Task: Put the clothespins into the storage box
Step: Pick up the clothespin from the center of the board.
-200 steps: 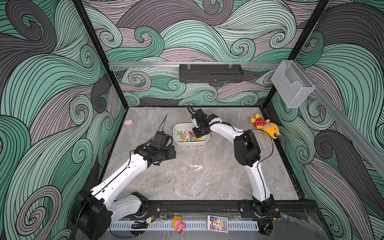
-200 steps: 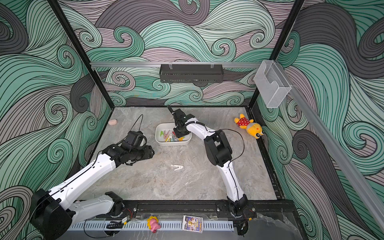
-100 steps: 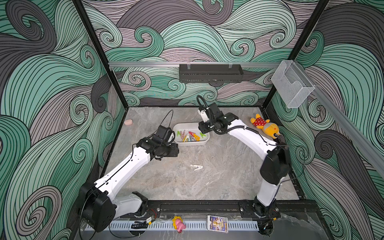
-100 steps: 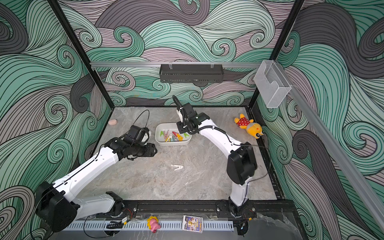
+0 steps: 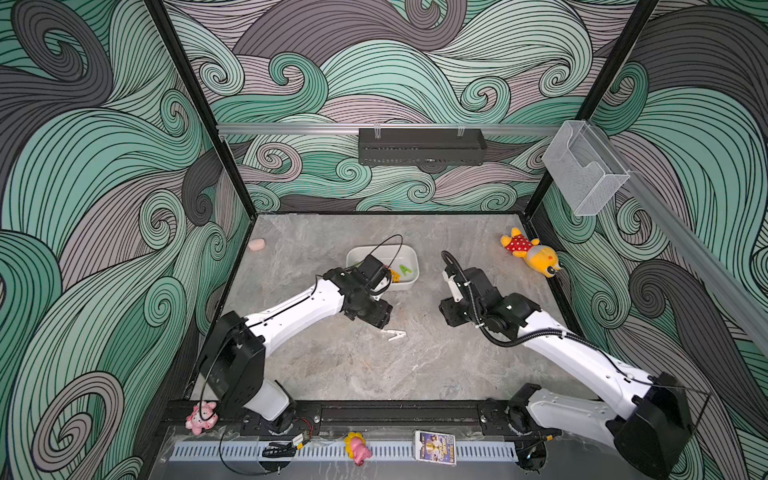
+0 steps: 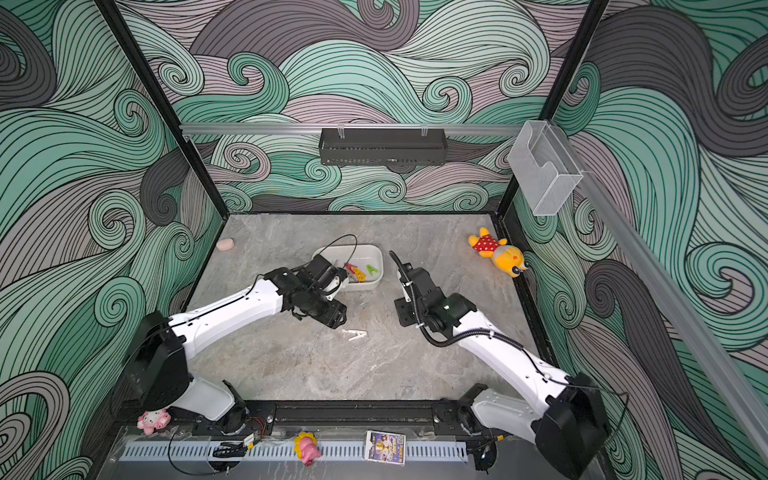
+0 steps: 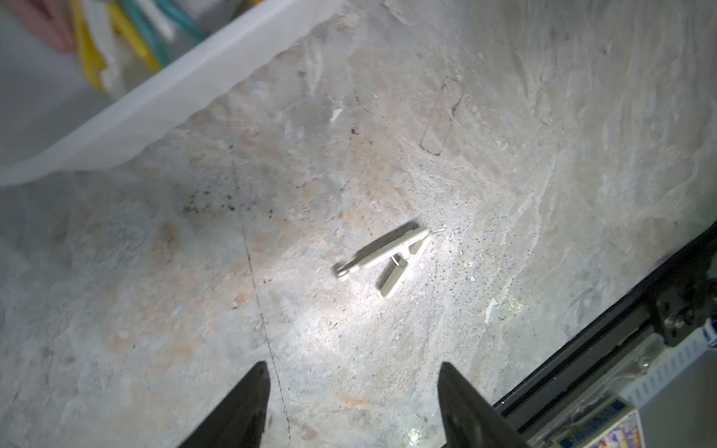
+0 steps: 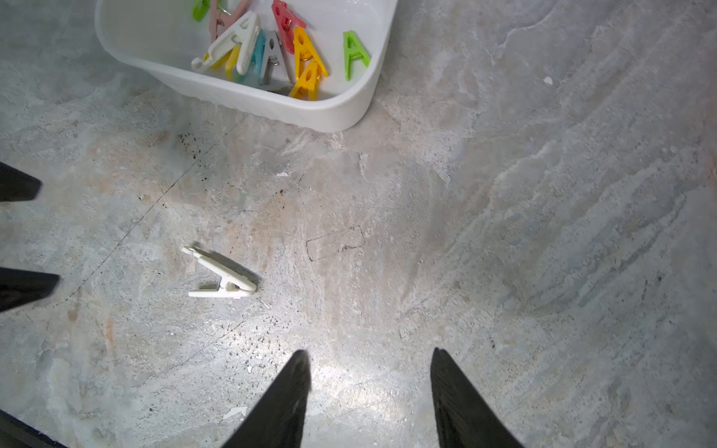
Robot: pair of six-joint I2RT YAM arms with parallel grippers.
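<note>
On the grey marbled tabletop [image 5: 332, 365], near the front wall of the shallow white plastic storage box [image 5: 406, 285], a single white plastic clothespin [image 5: 394, 333] is seen lying flat on its side, apart from the box and touched by nothing. Inside the box a heap of coloured clothespins [image 8: 271, 46] in yellow, green, red, pink, grey and white is already gathered, so the task is judged to be nearly done, with this one peg outstanding.

The left gripper [image 7: 351, 368] is held just beside the white peg, between it and the box as both top views show. Its jaws are spread wide and nothing is held between them. The right gripper [image 8: 370, 353] is kept well off to the other side, over bare table; its jaws are also parted and empty.

The step in hand is judged to be the approach for the last pick, most likely by the left arm. For the next move, the open jaws need to be brought down over the peg and turned so that its narrow body is spanned, then closed before it is lifted over the box rim. As the peg is thin and lies flat, a low, well-centred closure is called for, or it may be pushed aside.
</note>
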